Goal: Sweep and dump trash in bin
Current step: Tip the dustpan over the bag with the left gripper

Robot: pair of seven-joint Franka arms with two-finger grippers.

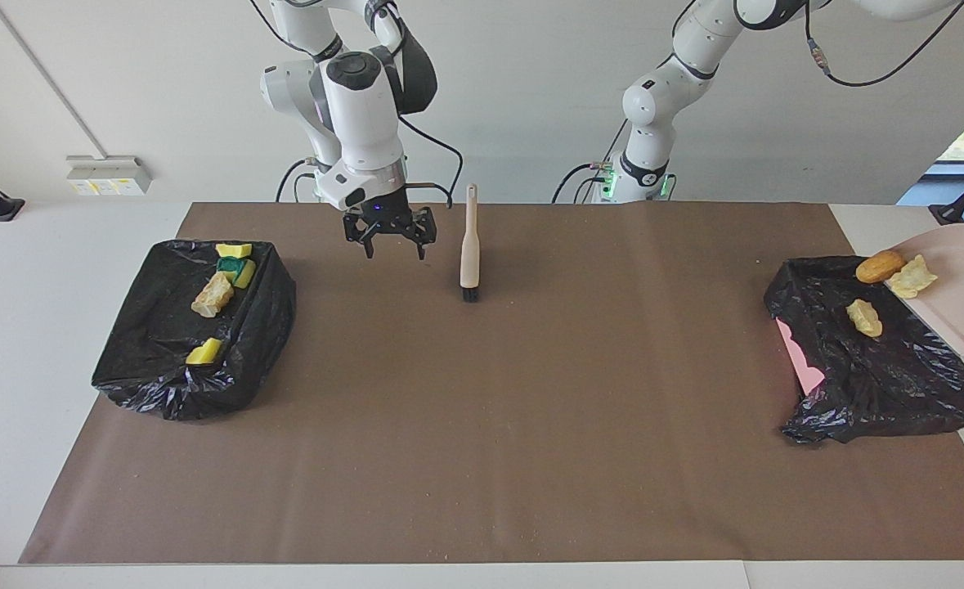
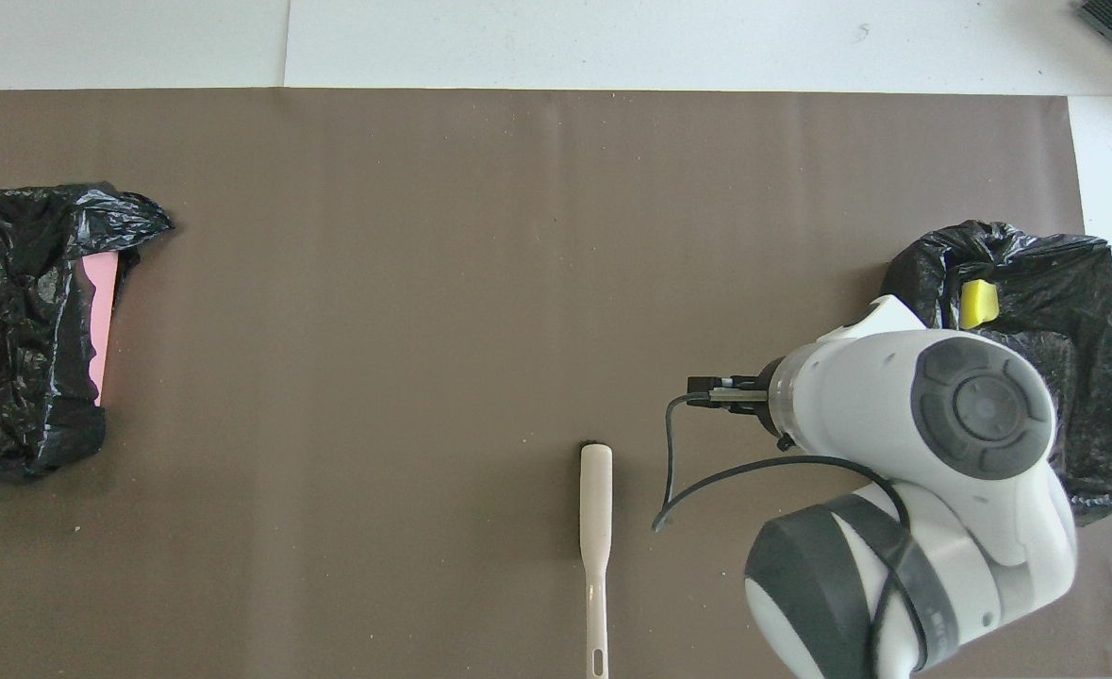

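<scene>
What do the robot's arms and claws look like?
Both arms are smooth, glossy white tubes with rounded, dark-capped joints and black cables looping off them. Green lights glow near their bases. The right gripper is a small black claw with thin fingers.

Both arms are glossy white with rounded joint housings and dark grey end caps, black cables looping off them, green lights glowing at the bases. The right gripper [image 1: 389,237] is all black.
</scene>
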